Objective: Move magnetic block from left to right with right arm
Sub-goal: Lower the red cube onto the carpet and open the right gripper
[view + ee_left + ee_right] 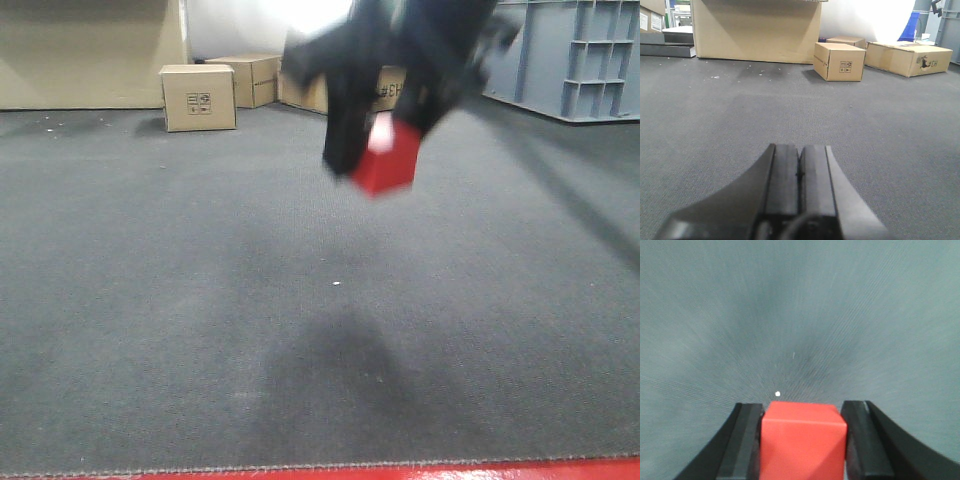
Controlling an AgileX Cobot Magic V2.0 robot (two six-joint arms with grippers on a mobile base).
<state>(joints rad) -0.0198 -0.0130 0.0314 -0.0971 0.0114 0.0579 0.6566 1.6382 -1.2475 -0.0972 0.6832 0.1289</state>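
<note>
The right gripper (802, 440) was clamped on the red block (802, 440), its fingers (742, 440) pressed against the cube's two sides. In the front view the block (386, 158) hung in the air, well above the grey carpet (200, 300), blurred. The left gripper (800, 172) was closed with nothing between its pads, low over the carpet, facing cardboard boxes (839, 61).

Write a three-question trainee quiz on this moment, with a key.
1. True or false: the red magnetic block rests on the grey carpet.
2. Which gripper holds the block? A) left B) right C) neither
3. Fill in: the left gripper has its jaws ____.

Key:
1. False. The right gripper holds it in the air, above the carpet.
2. B
3. shut, with nothing between them
</note>
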